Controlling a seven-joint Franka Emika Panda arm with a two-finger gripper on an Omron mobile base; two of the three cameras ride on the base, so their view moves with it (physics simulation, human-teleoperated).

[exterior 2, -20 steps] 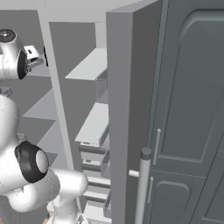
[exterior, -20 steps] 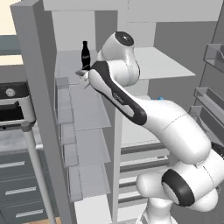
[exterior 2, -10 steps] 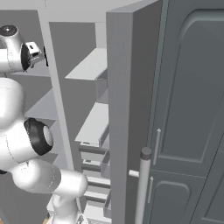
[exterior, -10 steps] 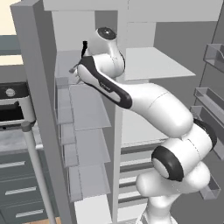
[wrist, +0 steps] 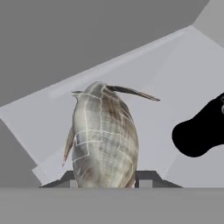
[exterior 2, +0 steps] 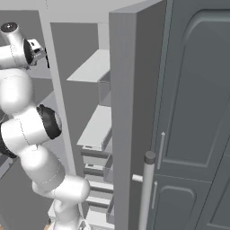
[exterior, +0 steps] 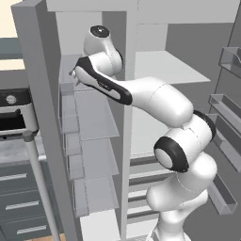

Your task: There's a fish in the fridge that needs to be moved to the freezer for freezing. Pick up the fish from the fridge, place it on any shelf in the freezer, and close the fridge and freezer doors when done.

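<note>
The fingers [wrist: 70,177] show as two dark tips at the bottom of the hand view, one on each side of the fish [wrist: 104,138], pinched against its flanks and holding it. The gripper [wrist: 105,178] points into a pale grey compartment, where a light shelf [wrist: 162,87] slopes across behind the fish and a black bottle [wrist: 199,131] sits to the right.

In the left base view a grey door [exterior: 42,113] stands open at the left, with a stove [exterior: 14,108] and drawers [exterior: 23,207] beyond it. Next come stacked glass shelves [exterior: 92,117], then a white divider [exterior: 128,141], then wider shelves, and door bins [exterior: 230,117] at the far right. The arm [exterior: 155,103] reaches up and left to the top of the narrow compartment. In the right base view the arm stands at the left, shelves lie in the middle, and a dark panelled door [exterior 2: 193,117] with a handle [exterior 2: 146,193] is at the right.

Since a second ago the arm has swung further left and higher, and the bottle seen beside the wrist then is now hidden behind the arm.

The fish is plump, scaled brown and silver, with thin fins spreading from its far end.
</note>
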